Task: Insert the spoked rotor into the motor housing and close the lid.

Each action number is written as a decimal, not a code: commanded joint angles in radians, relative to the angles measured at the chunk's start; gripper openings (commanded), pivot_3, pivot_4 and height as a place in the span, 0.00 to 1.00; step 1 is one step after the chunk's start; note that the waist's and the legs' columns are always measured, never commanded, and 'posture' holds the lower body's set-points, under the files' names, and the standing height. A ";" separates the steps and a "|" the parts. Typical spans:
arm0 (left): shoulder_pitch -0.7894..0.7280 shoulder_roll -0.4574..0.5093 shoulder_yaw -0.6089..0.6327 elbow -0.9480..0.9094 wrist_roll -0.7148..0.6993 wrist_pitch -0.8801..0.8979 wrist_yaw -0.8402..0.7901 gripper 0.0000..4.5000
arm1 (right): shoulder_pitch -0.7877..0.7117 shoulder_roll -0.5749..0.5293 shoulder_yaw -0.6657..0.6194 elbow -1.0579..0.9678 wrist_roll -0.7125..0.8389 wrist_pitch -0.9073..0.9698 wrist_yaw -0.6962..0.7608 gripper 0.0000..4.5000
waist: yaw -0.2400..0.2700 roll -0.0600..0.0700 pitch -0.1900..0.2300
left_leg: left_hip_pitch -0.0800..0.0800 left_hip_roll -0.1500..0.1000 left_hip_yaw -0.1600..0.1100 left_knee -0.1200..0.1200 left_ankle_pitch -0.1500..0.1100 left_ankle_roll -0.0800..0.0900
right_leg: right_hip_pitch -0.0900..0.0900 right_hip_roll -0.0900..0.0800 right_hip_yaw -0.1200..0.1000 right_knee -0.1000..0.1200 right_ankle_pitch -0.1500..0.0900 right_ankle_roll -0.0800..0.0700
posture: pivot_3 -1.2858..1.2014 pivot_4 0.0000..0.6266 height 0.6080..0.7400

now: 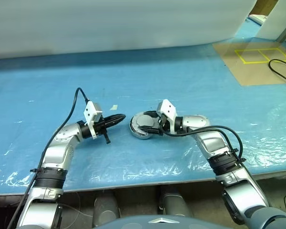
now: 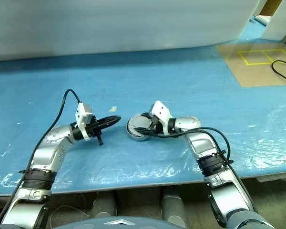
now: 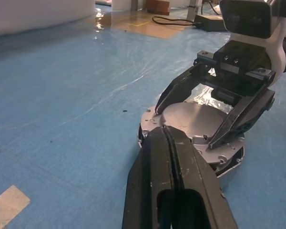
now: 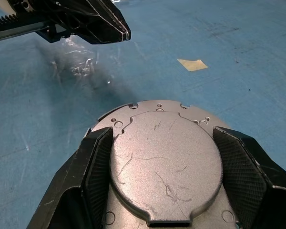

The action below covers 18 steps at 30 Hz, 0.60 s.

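The blue table cover (image 1: 190,81) spans the frame, and at its centre sits the motor housing (image 1: 136,132) with the lid (image 4: 164,155) on it, plain grey face up. The right gripper (image 4: 164,174) straddles the lid's raised middle, jaws spread wide either side. Left of centre, the left gripper (image 1: 115,119) hovers with its jaws pressed shut, tips aimed at the housing. The risk looks like an uneven squeeze: it could tilt or skid the lid off its seat.
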<state>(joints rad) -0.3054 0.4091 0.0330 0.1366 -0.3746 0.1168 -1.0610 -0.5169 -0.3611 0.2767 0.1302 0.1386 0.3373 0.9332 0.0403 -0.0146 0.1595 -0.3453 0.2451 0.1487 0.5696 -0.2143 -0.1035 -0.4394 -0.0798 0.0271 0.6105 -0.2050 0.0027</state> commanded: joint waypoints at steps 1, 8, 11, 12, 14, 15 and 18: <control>0.008 0.009 0.018 -0.022 -0.017 -0.023 0.005 0.00 | -0.013 0.002 0.021 -0.037 -0.025 0.033 -0.020 0.66 | 0.001 0.000 0.000 | 0.000 0.000 0.000 0.000 0.000 0.000 | 0.000 0.000 0.000 0.000 0.000 0.000 | 0.52 0.24 1.00; 0.010 0.006 0.013 0.000 -0.011 -0.031 0.008 0.00 | 0.010 0.007 0.027 -0.114 -0.006 0.099 -0.028 0.66 | 0.001 0.000 0.000 | 0.000 0.000 0.000 0.001 0.000 0.000 | 0.000 0.000 0.000 0.000 0.000 0.000 | 0.52 0.24 1.00; 0.008 0.003 0.010 0.008 -0.010 -0.033 0.009 0.00 | 0.008 0.012 0.037 -0.121 -0.026 0.123 -0.049 0.66 | 0.001 0.000 0.000 | -0.001 0.000 0.000 0.000 0.000 0.000 | 0.000 0.000 0.000 -0.001 0.000 0.000 | 0.52 0.24 1.00; 0.007 0.002 0.009 0.011 -0.008 -0.034 0.010 0.00 | 0.006 0.012 0.043 -0.124 -0.032 0.128 -0.056 0.66 | 0.001 0.000 0.000 | -0.001 0.000 0.000 0.000 0.000 0.000 | 0.000 0.000 0.000 -0.001 0.000 0.000 | 0.52 0.24 1.00; 0.006 0.000 0.006 0.016 -0.005 -0.036 0.011 0.00 | 0.006 0.018 0.047 -0.131 -0.033 0.149 -0.069 0.66 | 0.001 0.000 0.000 | 0.000 0.000 0.000 0.000 0.000 0.000 | 0.000 0.000 0.000 -0.001 0.000 0.000 | 0.52 0.24 1.00; 0.006 -0.001 0.006 0.018 -0.005 -0.036 0.011 0.00 | 0.006 0.024 0.045 -0.134 -0.029 0.165 -0.079 0.66 | 0.001 0.000 0.000 | 0.000 0.001 0.000 0.000 0.000 0.000 | 0.000 0.000 0.000 0.000 0.000 0.000 | 0.52 0.24 1.00; 0.008 -0.002 0.004 0.022 -0.003 -0.039 0.013 0.00 | 0.011 0.036 0.044 -0.141 -0.024 0.192 -0.099 0.66 | 0.000 0.000 0.000 | 0.000 0.001 0.000 0.000 0.000 0.000 | 0.000 0.000 0.000 0.000 0.000 0.000 | 0.52 0.24 1.00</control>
<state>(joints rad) -0.2985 0.4071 0.0335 0.1617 -0.3721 0.0951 -1.0508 -0.5120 -0.3345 0.3055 0.0117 0.1127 0.5069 0.8439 0.0407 -0.0146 0.1595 -0.3447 0.2457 0.1487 0.5701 -0.2144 -0.1038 -0.4392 -0.0794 0.0272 0.6108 -0.2048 0.0024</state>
